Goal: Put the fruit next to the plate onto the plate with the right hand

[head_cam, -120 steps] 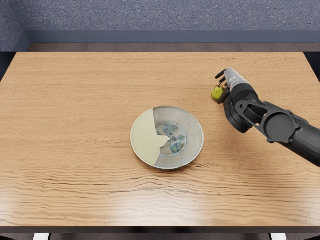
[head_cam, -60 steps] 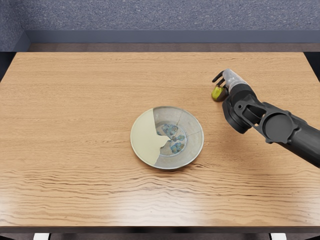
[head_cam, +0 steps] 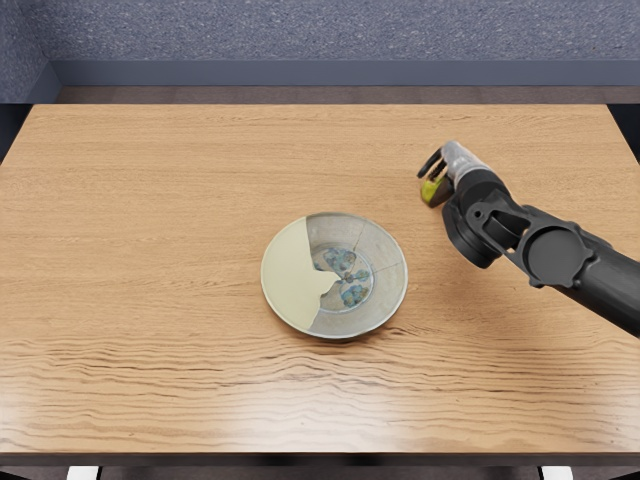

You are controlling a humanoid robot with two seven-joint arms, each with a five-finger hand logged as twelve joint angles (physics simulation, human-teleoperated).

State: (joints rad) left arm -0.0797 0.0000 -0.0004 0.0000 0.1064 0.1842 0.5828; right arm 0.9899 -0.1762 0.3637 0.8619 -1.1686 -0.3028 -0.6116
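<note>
A small yellow-green fruit [head_cam: 434, 190] sits right of the plate, mostly covered by my right hand [head_cam: 440, 175]. The hand's dark fingers [head_cam: 430, 162] curl around the fruit from above and from the right; only a sliver of it shows. The round plate [head_cam: 290, 275] has a cream left part, a grey rim and a blue pattern in its middle; it lies near the table's centre, a hand's width to the left of and nearer than the fruit. My right arm [head_cam: 540, 245] enters from the right edge.
The wooden table [head_cam: 150, 200] fills the view, with a dark wall strip behind its far edge. No other objects stand on it.
The fingers have curled further around the fruit, hiding more of it. The hand and fruit have shifted slightly left.
</note>
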